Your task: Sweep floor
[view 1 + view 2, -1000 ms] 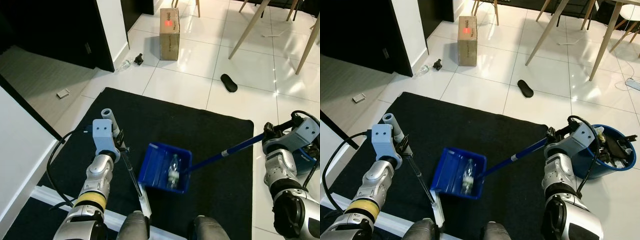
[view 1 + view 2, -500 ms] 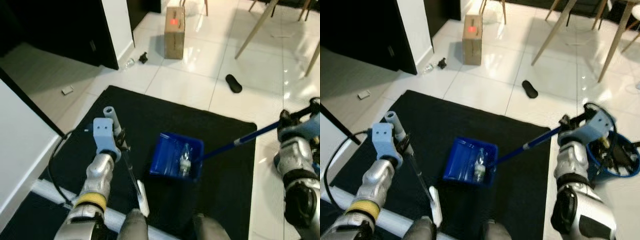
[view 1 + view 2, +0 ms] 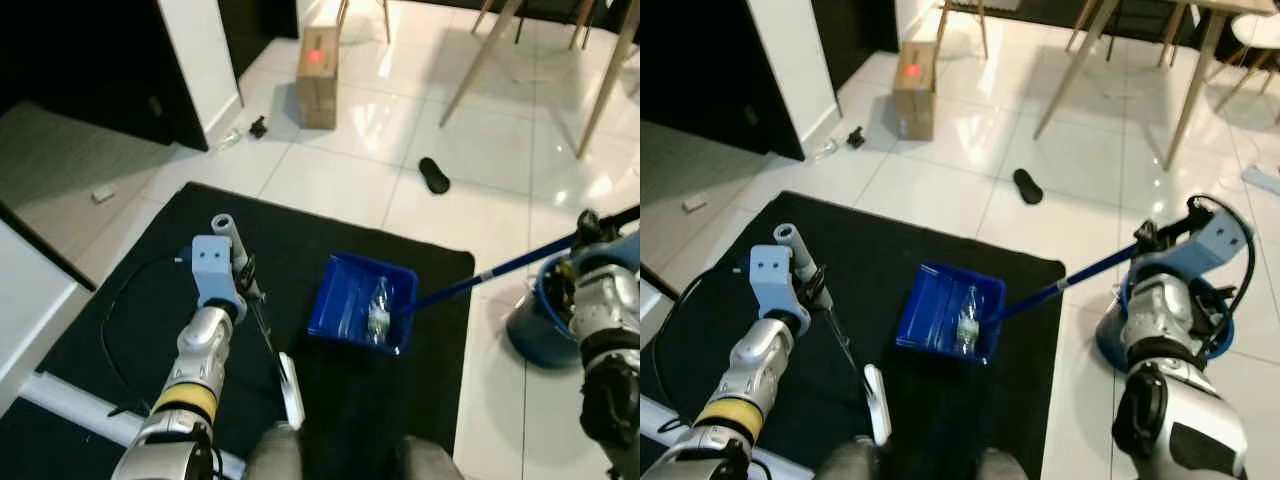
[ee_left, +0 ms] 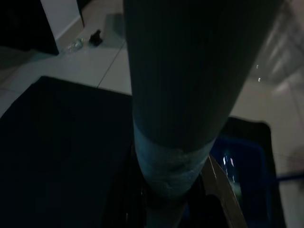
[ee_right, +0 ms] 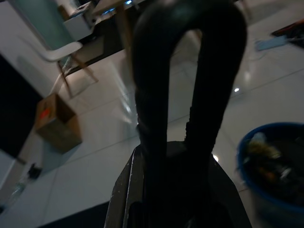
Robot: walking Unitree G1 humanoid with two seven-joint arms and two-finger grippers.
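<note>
A blue dustpan sits low over the black rug with a clear plastic bottle lying in it. Its long blue handle runs up to the right, where my right gripper is shut on it. My left gripper is shut on the thick grey handle of a broom, whose white head rests on the rug near my feet. In the left wrist view the broom handle looms dark and close, with the dustpan beyond it.
A blue bin full of rubbish stands on the white tiles just right of the rug. Further off lie a black slipper, a cardboard box, small litter by the wall, and wooden chair legs.
The view has swung round, bringing the blue bin into the left eye view. The dustpan with the bottle now sits nearer the rug's right edge and the bin. My left arm keeps its pose.
</note>
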